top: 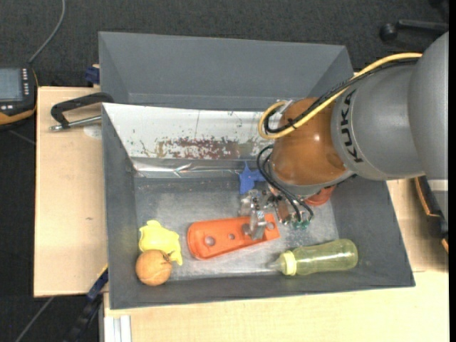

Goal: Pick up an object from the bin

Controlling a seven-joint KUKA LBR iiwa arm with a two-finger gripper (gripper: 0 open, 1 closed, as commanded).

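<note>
Down low, claw [255,218] at orange flat piece [217,239], right end, openness cannot tell

You have a grey metal bin [121,212], matt, its back wall flecked with rust-brown marks and its floor scuffed pale. The flat orange tool [221,239] looks like smooth matt plastic. The yellow-green bottle [320,256] is translucent plastic with a slight gloss. The orange ball [153,268] has a dull skin. The gripper [258,216] shows bare shiny metal.
</note>
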